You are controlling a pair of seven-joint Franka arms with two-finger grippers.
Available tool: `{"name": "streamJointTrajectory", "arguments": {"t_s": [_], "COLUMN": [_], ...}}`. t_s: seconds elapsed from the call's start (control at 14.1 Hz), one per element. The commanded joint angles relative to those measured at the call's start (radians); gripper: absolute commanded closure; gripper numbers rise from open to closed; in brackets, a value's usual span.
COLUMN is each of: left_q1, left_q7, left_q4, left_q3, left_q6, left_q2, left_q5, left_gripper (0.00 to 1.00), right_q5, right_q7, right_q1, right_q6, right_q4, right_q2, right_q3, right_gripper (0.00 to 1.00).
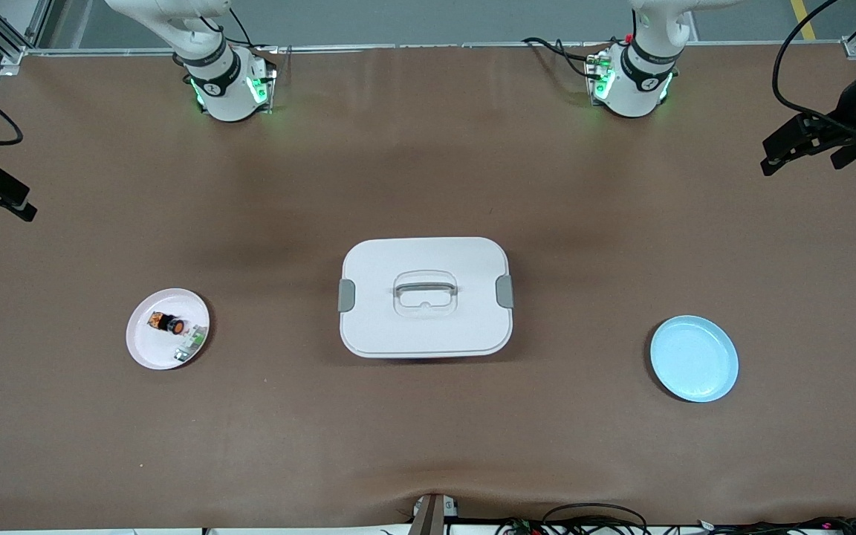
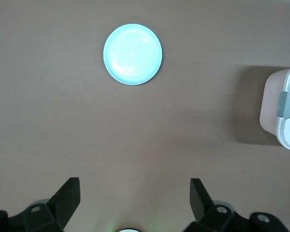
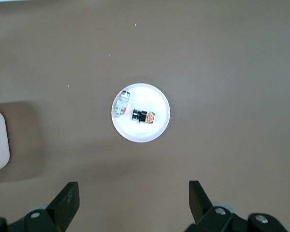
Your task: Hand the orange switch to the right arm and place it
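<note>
Front view: your orange switch (image 1: pixel 167 322) lies untouched on the pink plate (image 1: pixel 147 349) at lower left of the frame, beside a white-and-green component (image 1: pixel 190 345). The left pincer (image 2: pixel 134 194), high at the frame's right edge, and the right pincer (image 3: pixel 134 194), at its left edge, both gape wide, holding nothing. Pickup, handover and placing all remain; the blue plate (image 1: pixel 710 375) at lower right is bare.

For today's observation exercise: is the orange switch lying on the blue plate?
No, the orange switch lies on the pink plate; the blue plate holds nothing.
</note>
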State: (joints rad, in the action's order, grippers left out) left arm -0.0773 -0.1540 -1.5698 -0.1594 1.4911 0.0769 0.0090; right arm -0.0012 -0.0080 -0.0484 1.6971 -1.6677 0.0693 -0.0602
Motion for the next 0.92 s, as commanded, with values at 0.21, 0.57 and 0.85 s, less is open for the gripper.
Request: {"name": "streamJointTrajectory", "arguments": {"t_s": [0.21, 0.57, 0.85], "left_q1": [-0.004, -0.009, -0.009], "left_q7": [0.007, 0.008, 0.008], "left_q4": [0.023, 0.036, 0.036], "left_q3": [-0.008, -0.008, -0.006], "left_q6": [-0.012, -0.012, -0.012], "left_q2": [0.003, 0.001, 0.001], "left_q5": [0.014, 0.012, 0.012], "left_gripper": [0.0, 0.0, 0.0], "right_q5": [0.016, 0.024, 0.024], "right_q7": [-0.004, -0.003, -0.003], "right_q1": [0.004, 0.004, 0.002], "right_q6": [-0.063, -0.065, -0.063], "right_q4": [0.045, 0.045, 0.048], "right_q2": [-0.016, -0.014, -0.014], "right_q3": [0.0, -0.001, -0.001], "right_gripper": [0.0, 0.0, 0.0]}}
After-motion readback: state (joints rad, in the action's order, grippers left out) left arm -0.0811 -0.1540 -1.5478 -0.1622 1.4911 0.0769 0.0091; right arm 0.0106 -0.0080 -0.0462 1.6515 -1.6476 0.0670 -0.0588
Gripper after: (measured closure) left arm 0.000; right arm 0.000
